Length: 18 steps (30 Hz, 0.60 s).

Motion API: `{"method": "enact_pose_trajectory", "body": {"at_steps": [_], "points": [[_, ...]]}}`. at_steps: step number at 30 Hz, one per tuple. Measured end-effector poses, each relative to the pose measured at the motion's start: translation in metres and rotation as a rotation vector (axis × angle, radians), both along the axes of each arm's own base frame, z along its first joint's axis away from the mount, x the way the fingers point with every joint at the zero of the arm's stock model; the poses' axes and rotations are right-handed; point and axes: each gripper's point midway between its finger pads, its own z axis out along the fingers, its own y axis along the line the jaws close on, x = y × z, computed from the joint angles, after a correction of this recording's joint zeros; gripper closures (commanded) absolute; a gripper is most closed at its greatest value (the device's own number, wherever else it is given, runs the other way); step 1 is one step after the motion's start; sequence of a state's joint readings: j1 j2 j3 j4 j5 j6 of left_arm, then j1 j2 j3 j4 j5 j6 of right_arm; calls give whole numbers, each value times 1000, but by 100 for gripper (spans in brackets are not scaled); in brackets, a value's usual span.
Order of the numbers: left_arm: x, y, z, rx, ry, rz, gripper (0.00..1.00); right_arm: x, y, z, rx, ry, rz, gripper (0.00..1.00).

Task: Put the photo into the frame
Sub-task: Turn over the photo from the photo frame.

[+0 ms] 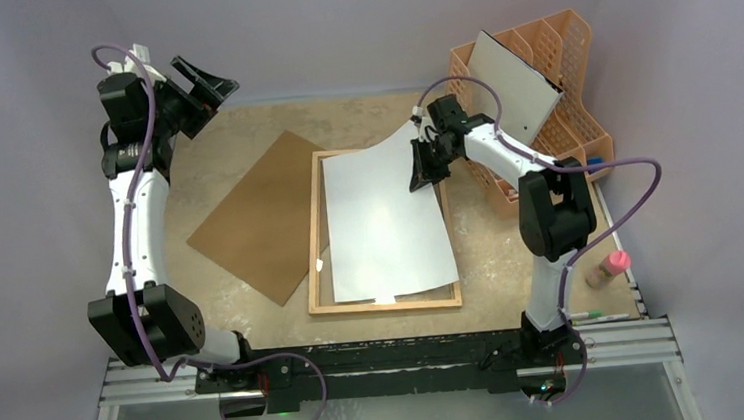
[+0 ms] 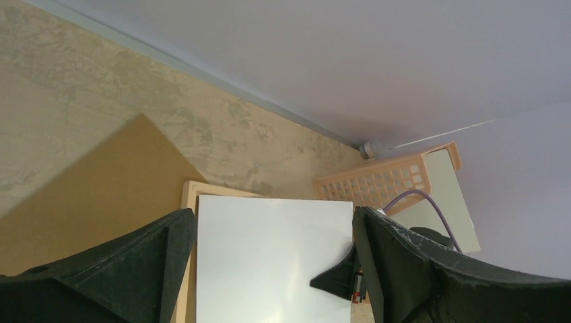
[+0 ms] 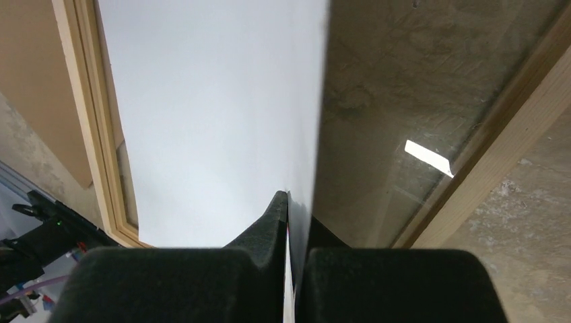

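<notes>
As seen from above, a mottled beige tabletop (image 1: 492,261) under both arms. At its middle, lying flat, the frame (image 1: 315,235) of light wood with clear glass. Over that glass, white side up and a little askew, the photo (image 1: 384,219): near edge down just inside the near rail, far right corner lifted and curling upward. Just left of the frame, meeting its left rail, a brown backing panel (image 1: 258,214) set at an angle. At the far right, an orange lattice organizer (image 1: 568,44) with a white-grey board (image 1: 514,83) leaning in it. Right hand (image 1: 420,176): fully closed, pinches the photo's right edge near the raised corner, with glass and wood rail showing below in the wrist view. Left hand (image 1: 206,85): spread wide, holds nothing, hovers above the far left corner, well apart from the frame. Near the right edge, a small pink-capped bottle (image 1: 608,269).
</notes>
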<state>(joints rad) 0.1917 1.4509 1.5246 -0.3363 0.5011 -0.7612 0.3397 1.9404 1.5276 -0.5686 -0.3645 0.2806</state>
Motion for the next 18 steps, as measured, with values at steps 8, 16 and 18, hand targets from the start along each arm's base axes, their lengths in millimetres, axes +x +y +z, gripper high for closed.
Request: {"method": "enact_pose_trajectory", "body": {"at_steps": [8,16,18], "points": [[-1,-3,-50,-15,98,2,12,-4,2,-19,24,31,-54,100],[-1,-9,-90,-28,178,-13,13,-1,10,-20,72,43,-93,94],[2,-10,-98,-27,189,-18,13,0,10,-21,72,41,-94,92]]}}
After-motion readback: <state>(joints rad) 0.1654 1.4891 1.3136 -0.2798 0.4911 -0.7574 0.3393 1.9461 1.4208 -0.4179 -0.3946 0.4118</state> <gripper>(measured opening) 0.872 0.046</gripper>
